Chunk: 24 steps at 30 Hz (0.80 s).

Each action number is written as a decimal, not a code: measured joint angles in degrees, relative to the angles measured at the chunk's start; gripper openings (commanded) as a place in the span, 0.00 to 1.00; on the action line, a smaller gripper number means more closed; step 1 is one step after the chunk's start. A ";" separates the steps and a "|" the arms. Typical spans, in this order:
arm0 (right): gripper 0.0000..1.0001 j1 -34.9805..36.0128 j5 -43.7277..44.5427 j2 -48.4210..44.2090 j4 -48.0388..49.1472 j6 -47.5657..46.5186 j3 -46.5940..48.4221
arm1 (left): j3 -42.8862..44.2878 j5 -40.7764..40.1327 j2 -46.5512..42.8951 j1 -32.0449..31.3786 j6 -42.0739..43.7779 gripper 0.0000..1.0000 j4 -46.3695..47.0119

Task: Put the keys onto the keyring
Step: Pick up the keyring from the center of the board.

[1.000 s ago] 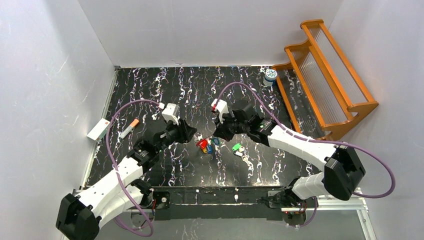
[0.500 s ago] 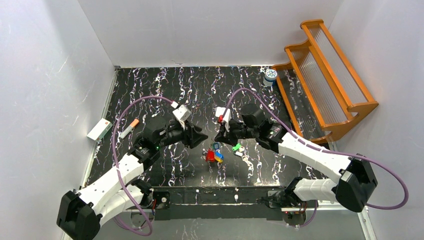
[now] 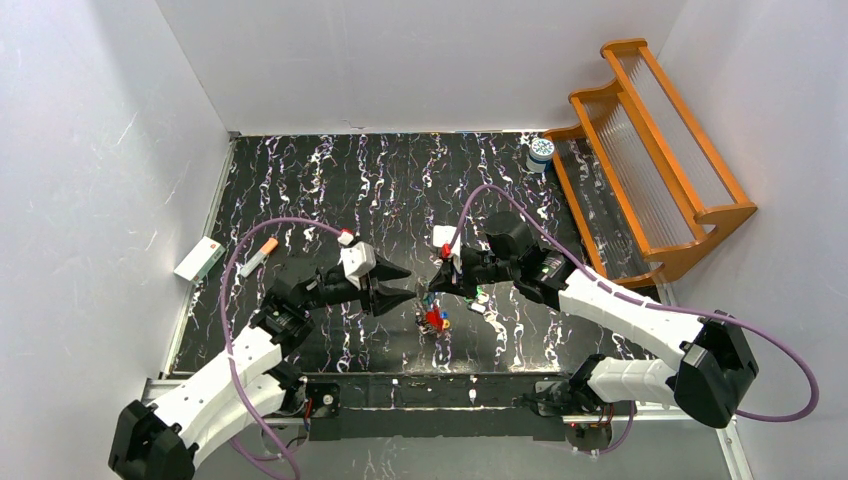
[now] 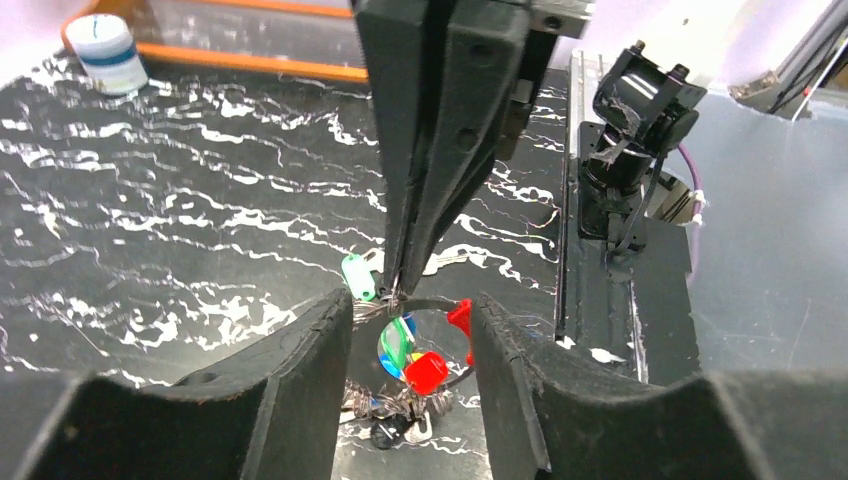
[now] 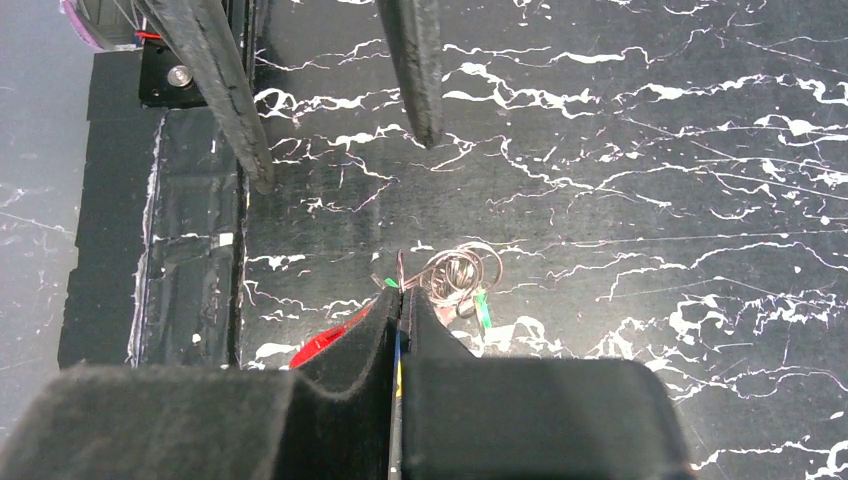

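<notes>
**Finding 1: change.** Within the last second my right gripper (image 5: 400, 297) has carried the keyring (image 4: 432, 299) back toward the arm bases. It is now holding the ring clear of the table, fingers pressed flat together on the thin wire at the top of the loop. The strung keys (image 4: 425, 372), the red heads plainest, are dangling directly beneath those fingertips. Over the same second my left gripper (image 4: 412, 325) has closed in from the opposite side. It is now reaching level with its jaws partly spread, one finger on either side of the hanging loop. I cannot tell whether either pad is touching the wire yet.

**Assessment.** I am judging this to be the set-up for a handover. The ring is being presented so that the left fingers can steady or take it, which would free a gripper for the next key. A green-headed key (image 4: 357, 277) is lying loose on the table below and behind the right fingertips, so the task is not finished.

**Finding 2: markings.** I am reading no brand or text anywhere. The white-and-blue jar (image 4: 105, 42), far ahead of the left gripper, and the white box (image 3: 198, 258), well out to its left, are carrying marks too small to make out.
</notes>
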 measured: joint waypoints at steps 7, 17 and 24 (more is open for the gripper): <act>0.01 0.00 -1.70 0.02 0.28 -0.46 0.00 | -0.55 3.65 -0.07 -0.04 5.18 0.33 1.36; 0.01 0.00 -2.86 1.33 0.61 -0.42 0.00 | -0.55 4.44 5.05 -0.42 7.30 0.27 1.40; 0.01 0.00 -2.91 2.05 0.63 -0.17 0.00 | -0.55 2.62 7.15 -1.97 7.74 0.25 1.44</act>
